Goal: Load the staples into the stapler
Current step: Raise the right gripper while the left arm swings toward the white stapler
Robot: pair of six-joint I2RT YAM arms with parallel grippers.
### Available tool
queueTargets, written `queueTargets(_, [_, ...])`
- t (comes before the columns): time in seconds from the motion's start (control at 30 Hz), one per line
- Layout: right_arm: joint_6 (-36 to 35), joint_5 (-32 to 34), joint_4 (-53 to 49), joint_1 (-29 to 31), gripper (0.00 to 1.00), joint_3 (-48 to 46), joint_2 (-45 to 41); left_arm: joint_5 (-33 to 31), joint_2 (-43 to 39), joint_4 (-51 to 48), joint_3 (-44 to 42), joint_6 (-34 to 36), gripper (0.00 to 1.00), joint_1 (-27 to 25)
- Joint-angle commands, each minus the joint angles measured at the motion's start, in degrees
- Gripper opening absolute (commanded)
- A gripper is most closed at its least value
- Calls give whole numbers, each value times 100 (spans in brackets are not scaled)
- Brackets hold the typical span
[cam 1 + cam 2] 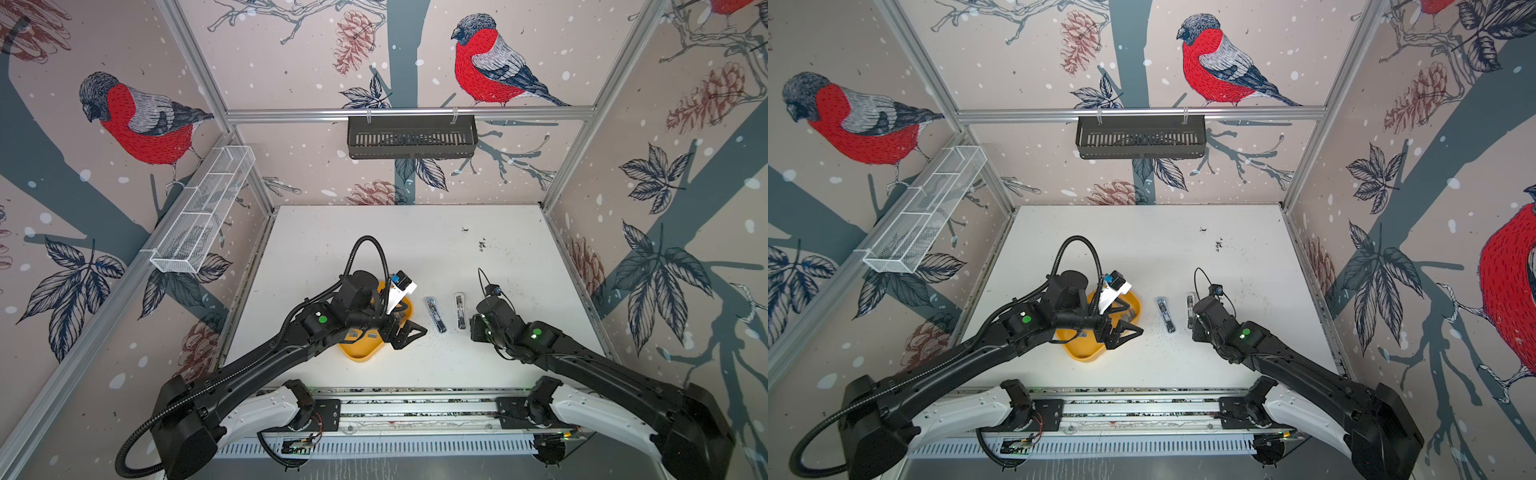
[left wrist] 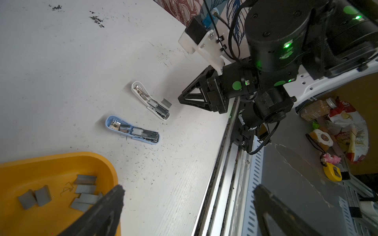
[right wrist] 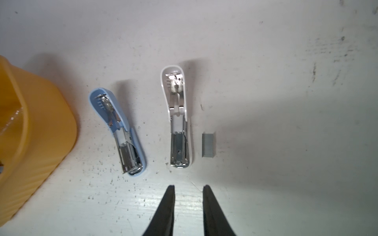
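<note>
A: Staples, where?
B: One loose strip [image 3: 208, 145] lay on the desk [image 3: 266, 61], just beside the white stapler [image 3: 178, 122], at its 3 o'clock. More strips [image 2: 86, 191] sat in the yellow tray [image 2: 61, 161].
A: Pincers?
B: The right pincer [image 3: 189, 187] was slightly apart, empty, near that strip. The left pincer [image 2: 189, 188] was wide apart by the tray's edge. The blue stapler [image 3: 118, 130] lay at the white one's 9 o'clock.

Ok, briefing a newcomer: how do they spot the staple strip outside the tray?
From the yellow plastic tray, look past the opened blue stapler to the opened white stapler. The grey metal staple strip beside it is the only one outside the tray.
</note>
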Motion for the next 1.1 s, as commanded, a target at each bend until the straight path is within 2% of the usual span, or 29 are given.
queueTargets(0.0, [-92, 222, -564, -50, 33, 296, -301, -864, 250, 320, 159, -936, 99, -316])
queueTargets(0.13, [-180, 237, -919, -99, 42, 683, -844, -1757, 677, 624, 163, -1439, 97, -861])
queueTargets(0.23, [-292, 251, -1405, -147, 49, 1155, -1130, -2230, 1157, 630, 374, -2057, 89, -1066])
queueTargets(0.37, [-579, 140, -2235, -187, 62, 1807, -1223, -2552, 1802, 540, 760, -2691, 81, -1272])
queueTargets(0.63, [-1189, 37, -3471, -187, 99, 2572, -1472, -2871, 3472, -86, 2340, -3257, 51, -1748])
queueTargets(0.8, [-1305, 260, -3833, -183, 100, 2585, -1599, -3097, 4488, -565, 3419, -3451, 39, -1957])
queueTargets(1.07, [-1188, 521, -3821, -179, 100, 2522, -1822, -3100, 5523, -810, 4319, -3648, 32, -1992])
